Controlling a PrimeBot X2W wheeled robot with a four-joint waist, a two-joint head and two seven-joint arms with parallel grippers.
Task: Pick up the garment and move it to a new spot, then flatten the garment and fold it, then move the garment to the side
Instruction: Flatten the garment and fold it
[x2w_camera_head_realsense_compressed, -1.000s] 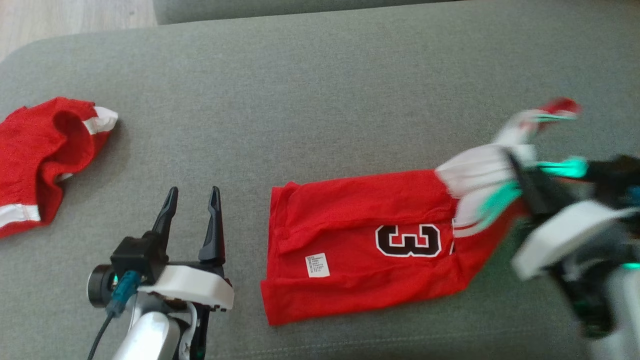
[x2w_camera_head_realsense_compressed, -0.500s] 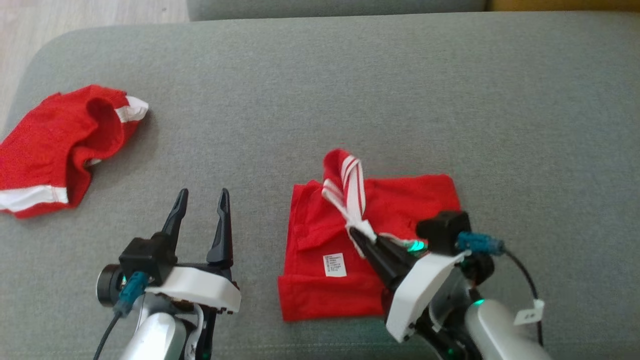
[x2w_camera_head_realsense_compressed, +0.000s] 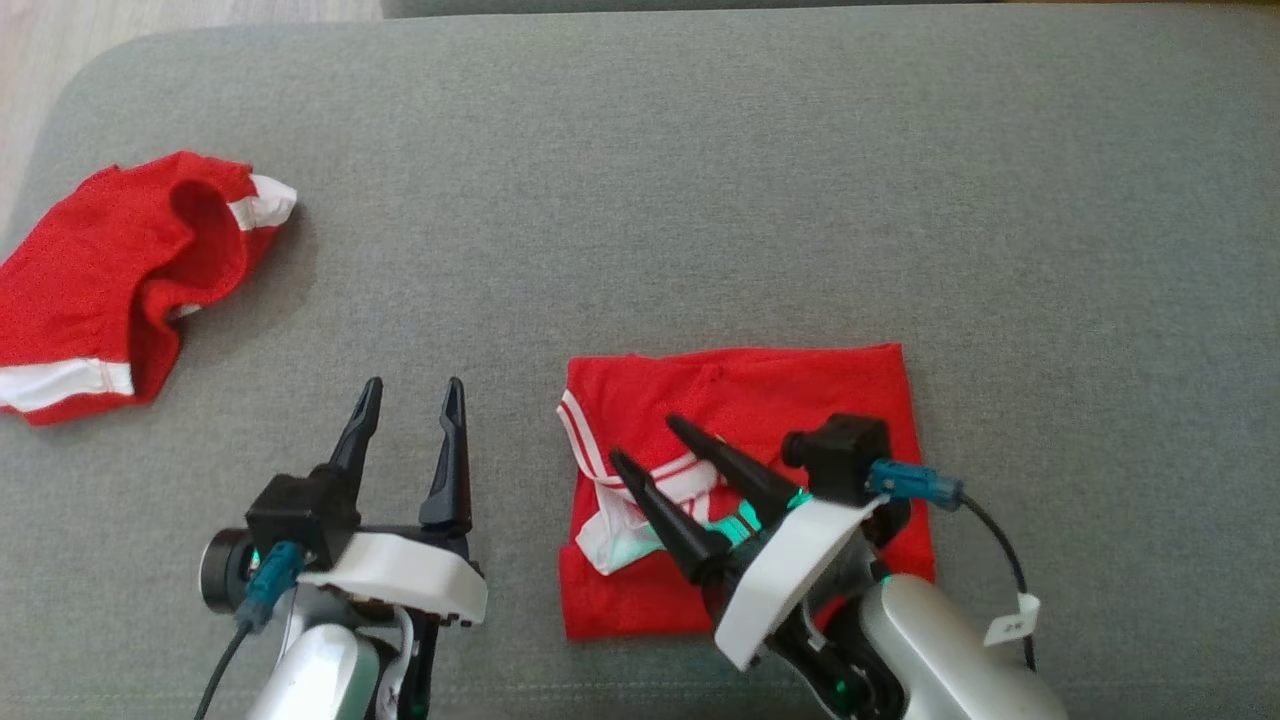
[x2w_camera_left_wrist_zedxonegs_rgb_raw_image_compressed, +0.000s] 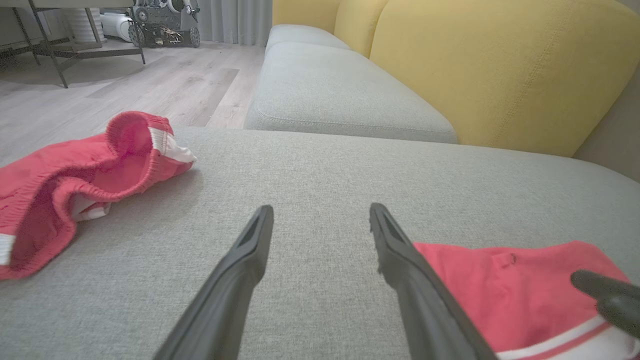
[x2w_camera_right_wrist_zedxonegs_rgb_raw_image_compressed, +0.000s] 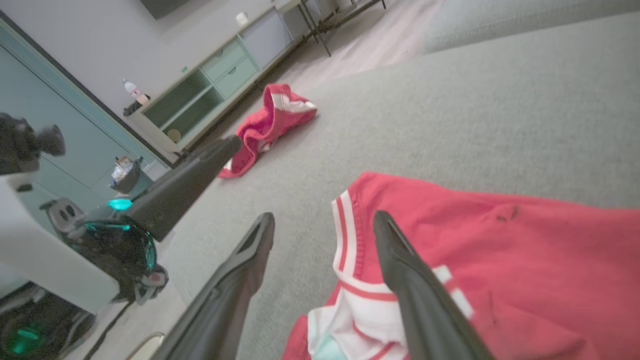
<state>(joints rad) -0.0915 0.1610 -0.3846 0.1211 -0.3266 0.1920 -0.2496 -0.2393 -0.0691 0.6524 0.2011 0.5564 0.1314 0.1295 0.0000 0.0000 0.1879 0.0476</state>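
Head view: red mesh jersey with white-striped trim lies folded square at five o'clock on the grey fabric cushion; left gripper and right gripper both gape empty. Folding looks done; moving aside remains.

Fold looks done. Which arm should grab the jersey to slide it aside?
Right, probably: the right gripper, jaws open, hangs directly over the folded jersey; the left gripper, also open, is over the cushion beside it.

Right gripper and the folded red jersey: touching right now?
Cannot tell. Head view: the right gripper sits open over the jersey, nothing pinched, but neither that nor the right wrist view shows a plain gap or contact.
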